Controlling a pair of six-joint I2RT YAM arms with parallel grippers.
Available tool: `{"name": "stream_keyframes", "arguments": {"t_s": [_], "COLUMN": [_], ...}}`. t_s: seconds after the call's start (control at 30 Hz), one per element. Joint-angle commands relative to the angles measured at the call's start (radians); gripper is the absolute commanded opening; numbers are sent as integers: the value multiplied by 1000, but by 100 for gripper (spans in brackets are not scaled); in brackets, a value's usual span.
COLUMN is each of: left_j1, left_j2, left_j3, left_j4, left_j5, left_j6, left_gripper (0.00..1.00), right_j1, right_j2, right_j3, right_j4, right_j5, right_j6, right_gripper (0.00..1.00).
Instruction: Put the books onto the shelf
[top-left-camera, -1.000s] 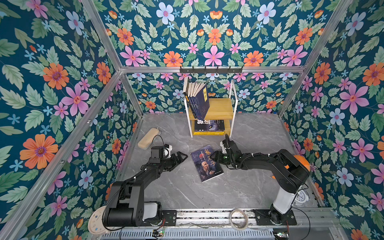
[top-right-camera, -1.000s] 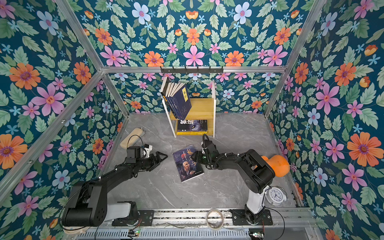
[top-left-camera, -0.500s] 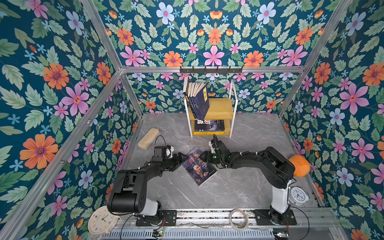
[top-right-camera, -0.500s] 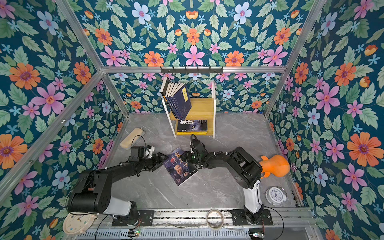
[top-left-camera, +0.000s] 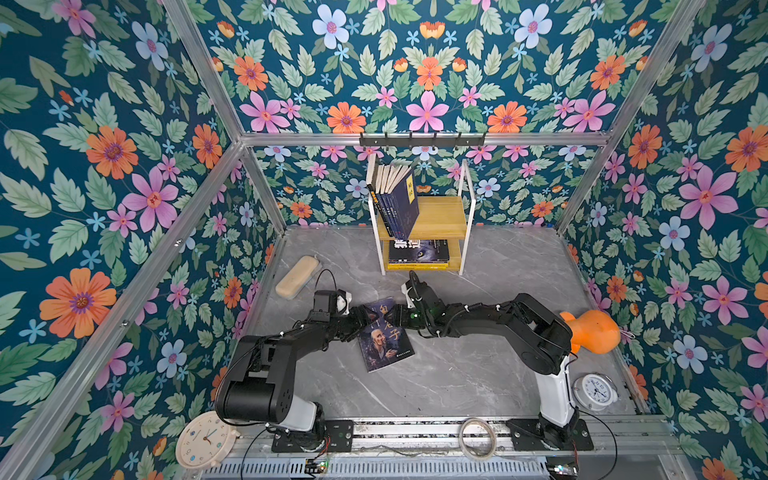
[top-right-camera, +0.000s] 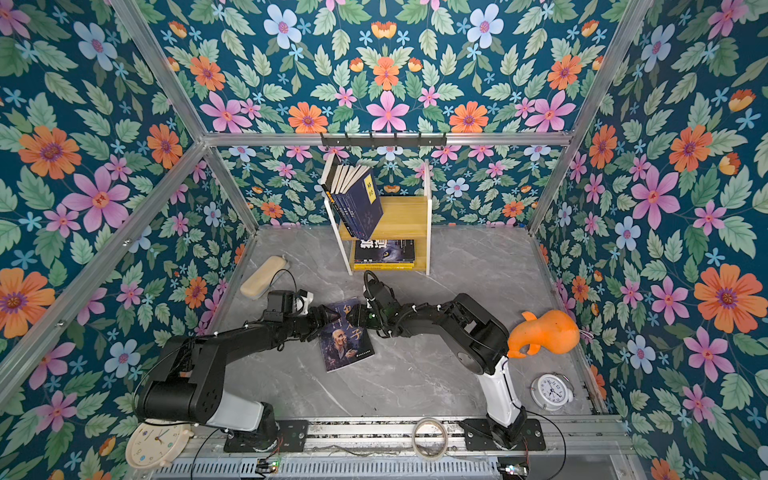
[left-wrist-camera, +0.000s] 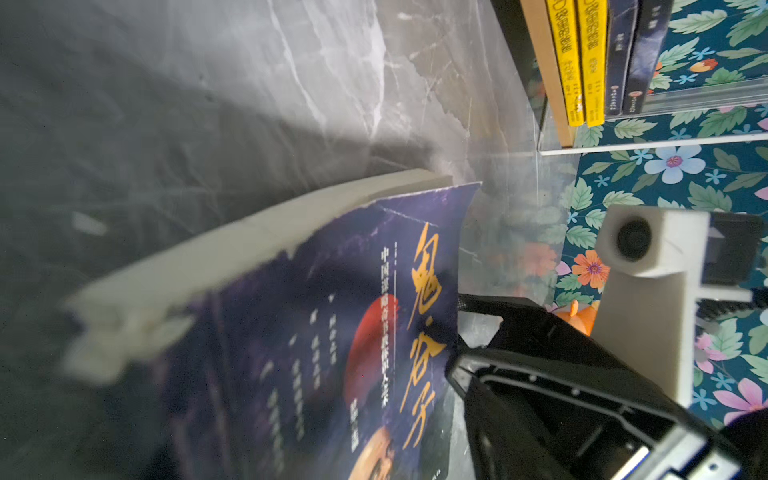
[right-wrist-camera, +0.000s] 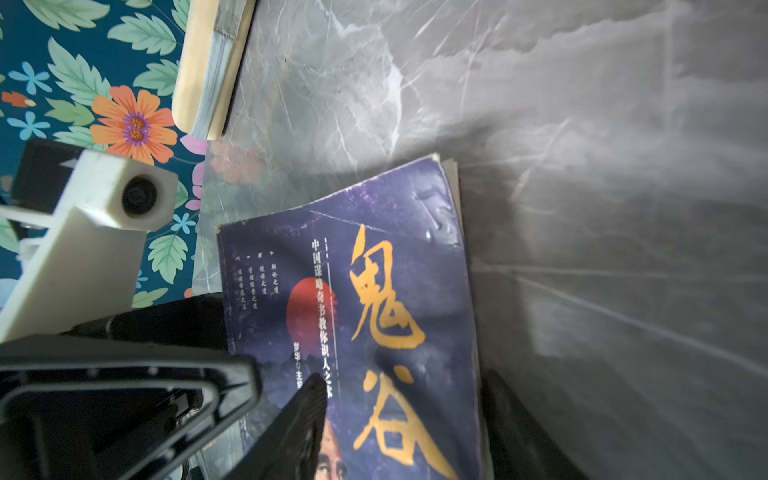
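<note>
A dark purple book (top-left-camera: 384, 336) (top-right-camera: 345, 338) with orange characters and a face lies on the grey floor between my arms. My right gripper (top-left-camera: 395, 320) (right-wrist-camera: 407, 415) is open at its upper right corner. One finger (right-wrist-camera: 301, 415) lies over the cover and the other stands past the page edge. My left gripper (top-left-camera: 362, 321) (right-wrist-camera: 195, 374) is open against the spine edge. The shelf (top-left-camera: 442, 218) (top-right-camera: 405, 216) stands at the back. Several navy books (top-left-camera: 399, 199) lean on its top board and a flat stack (top-left-camera: 419, 251) lies on the lower board.
A beige case (top-left-camera: 297, 276) lies by the left wall. An orange gourd toy (top-left-camera: 590, 332) and a white alarm clock (top-left-camera: 594, 388) sit at the right. A cream clock (top-left-camera: 205, 440) and a tape roll (top-left-camera: 478, 438) lie by the front rail. A black hook rail (top-left-camera: 422, 139) hangs above the shelf.
The right gripper has slid the floor book leftward and turned it. The left arm has moved only slightly right and is now at the book's spine edge.
</note>
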Motion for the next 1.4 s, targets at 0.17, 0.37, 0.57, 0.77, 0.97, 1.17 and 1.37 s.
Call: {"name": "stream_keyframes", "arguments": {"t_s": [0.17,0.37,0.57,0.77,0.97,1.17,1.37], "left_j1": [-2,-2,1,45,83,105,113], "left_j2": [-71,-147,-238,-339,-384,-408,-412], "left_j3": [-2,-2,19,50,163,276,416], "left_j4": [-59,-69,-63,-29,-80,-147,-275], "left_j5": [-8,-18,19,102,250,396,421], "left_j6": [5,43,97,150,250,330,397], "left_gripper": [45,0,0,0,0,0,0], "right_j1": [7,-20,-45,-58,-70,-72,-71], "right_j2": [-2,-117,-296,-501,-691,-817,-858], "right_j3": [-8,-111,-232,-315,-376,-376,-373], "right_j4": [-303,-257,-214,-177,-97,-43,100], "right_j5": [-16,-9,25,61,52,60,-11], "right_j6": [0,5,-21,-106,-200,-286,-368], "right_gripper": [61,62,66,75,92,93,92]}}
